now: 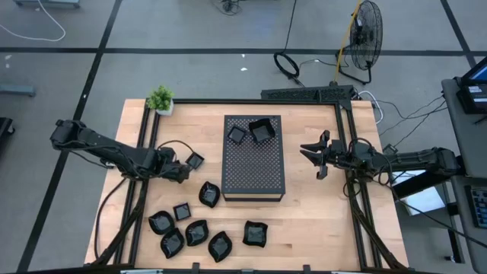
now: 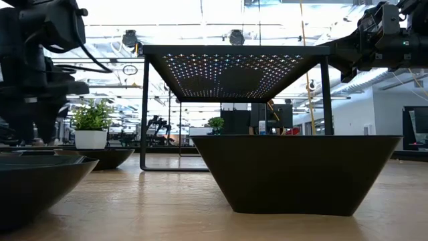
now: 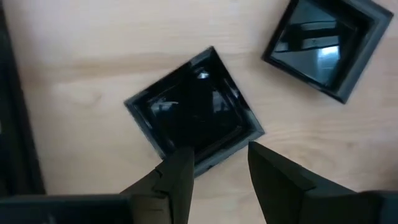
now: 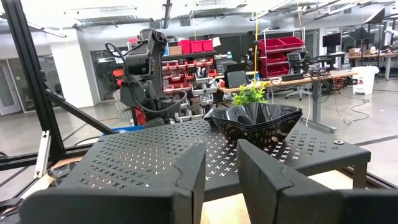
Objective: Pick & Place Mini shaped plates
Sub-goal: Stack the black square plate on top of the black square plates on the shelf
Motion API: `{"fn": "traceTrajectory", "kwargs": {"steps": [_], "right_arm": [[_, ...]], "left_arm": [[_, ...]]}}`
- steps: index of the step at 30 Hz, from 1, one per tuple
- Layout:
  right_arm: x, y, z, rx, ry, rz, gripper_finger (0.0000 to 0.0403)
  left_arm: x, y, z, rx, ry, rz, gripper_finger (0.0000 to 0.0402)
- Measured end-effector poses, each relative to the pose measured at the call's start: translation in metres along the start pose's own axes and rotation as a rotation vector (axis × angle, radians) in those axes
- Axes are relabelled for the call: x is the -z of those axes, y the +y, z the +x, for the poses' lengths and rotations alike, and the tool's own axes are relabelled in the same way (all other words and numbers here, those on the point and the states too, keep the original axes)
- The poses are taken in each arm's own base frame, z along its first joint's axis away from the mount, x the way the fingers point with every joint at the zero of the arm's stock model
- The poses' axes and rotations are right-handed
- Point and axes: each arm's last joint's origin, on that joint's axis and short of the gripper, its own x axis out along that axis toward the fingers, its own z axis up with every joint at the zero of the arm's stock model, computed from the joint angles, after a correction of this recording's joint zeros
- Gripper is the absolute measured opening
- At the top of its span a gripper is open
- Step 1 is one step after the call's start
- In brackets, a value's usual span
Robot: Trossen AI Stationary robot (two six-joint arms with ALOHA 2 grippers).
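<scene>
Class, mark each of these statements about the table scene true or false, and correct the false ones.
1. Two plates sit on top of the perforated box. True.
2. The left gripper is shut on a square plate. False: its fingers are open, just over that plate's edge.
3. The right gripper is beside the box, holding nothing. True.
4. A potted plant stands at the table's near right corner. False: it is at the far left corner.
5. All the plates are on the box. False: several lie on the table.
</scene>
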Motion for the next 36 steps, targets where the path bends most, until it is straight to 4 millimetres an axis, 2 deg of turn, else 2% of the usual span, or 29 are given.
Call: {"fn": "traceTrajectory", "kwargs": {"steps": [4,11,26,36], "right_arm": [[0.0,0.0,0.0,0.002,0.0,0.0,0.0077],[0.0,0.0,0.0,0.002,0.0,0.0,0.0077],[0.0,0.0,0.0,0.002,-0.001,0.005,0.0077],[0.0,0.0,0.0,0.002,-0.001,0.007,0.0077]], "left_arm": [[0.002,0.0,0.001,-0.011,0.019,-0.065,0.0154],[0.005,-0.003,0.006,-0.045,0.016,-0.072,0.0154],[0.0,-0.011,0.022,-0.112,-0.109,-0.092,0.0154],[-0.003,-0.026,0.028,-0.011,-0.102,0.005,0.0154]]}}
